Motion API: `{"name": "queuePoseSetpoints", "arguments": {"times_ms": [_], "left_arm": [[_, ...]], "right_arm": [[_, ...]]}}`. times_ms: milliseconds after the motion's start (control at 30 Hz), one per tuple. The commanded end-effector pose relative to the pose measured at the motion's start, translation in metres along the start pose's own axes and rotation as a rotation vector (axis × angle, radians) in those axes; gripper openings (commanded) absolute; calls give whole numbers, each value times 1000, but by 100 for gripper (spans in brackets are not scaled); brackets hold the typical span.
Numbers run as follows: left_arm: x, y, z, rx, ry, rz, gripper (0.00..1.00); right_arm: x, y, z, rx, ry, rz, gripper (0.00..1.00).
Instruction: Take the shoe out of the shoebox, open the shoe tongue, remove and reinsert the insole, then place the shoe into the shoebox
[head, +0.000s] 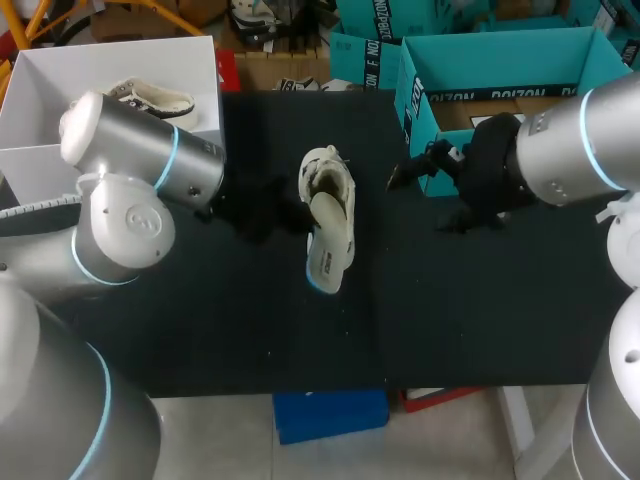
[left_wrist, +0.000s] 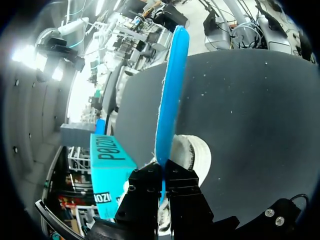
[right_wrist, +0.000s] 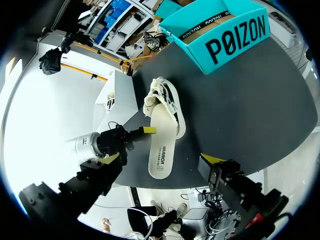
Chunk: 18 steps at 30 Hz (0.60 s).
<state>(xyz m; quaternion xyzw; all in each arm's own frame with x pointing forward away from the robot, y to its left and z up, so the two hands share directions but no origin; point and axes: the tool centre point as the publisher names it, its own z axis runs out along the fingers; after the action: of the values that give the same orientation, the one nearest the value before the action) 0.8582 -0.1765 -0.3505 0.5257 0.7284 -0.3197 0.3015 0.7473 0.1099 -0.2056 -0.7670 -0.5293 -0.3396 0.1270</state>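
My left gripper (left_wrist: 164, 175) is pressed together on one edge of the flat cream insole with a blue underside (left_wrist: 172, 90). The insole sticks partly out of the cream lace-up shoe (head: 325, 178), mid-table on the black mat (head: 480, 320). My right gripper (right_wrist: 162, 159) hangs spread wide and empty. The insole step seems to be in hand. Next, it likely needs to slide back in flat.
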Motion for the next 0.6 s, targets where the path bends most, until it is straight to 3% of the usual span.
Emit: {"name": "queuePoseSetpoints", "arguments": {"times_ms": [33, 600], "left_arm": [[-3, 6, 9, -1, 6, 1, 0], [0, 23, 7, -62, 17, 16, 0]], "right_arm": [[1, -1, 1, -2, -3, 1, 100], [1, -1, 1, -2, -3, 1, 100]]}}
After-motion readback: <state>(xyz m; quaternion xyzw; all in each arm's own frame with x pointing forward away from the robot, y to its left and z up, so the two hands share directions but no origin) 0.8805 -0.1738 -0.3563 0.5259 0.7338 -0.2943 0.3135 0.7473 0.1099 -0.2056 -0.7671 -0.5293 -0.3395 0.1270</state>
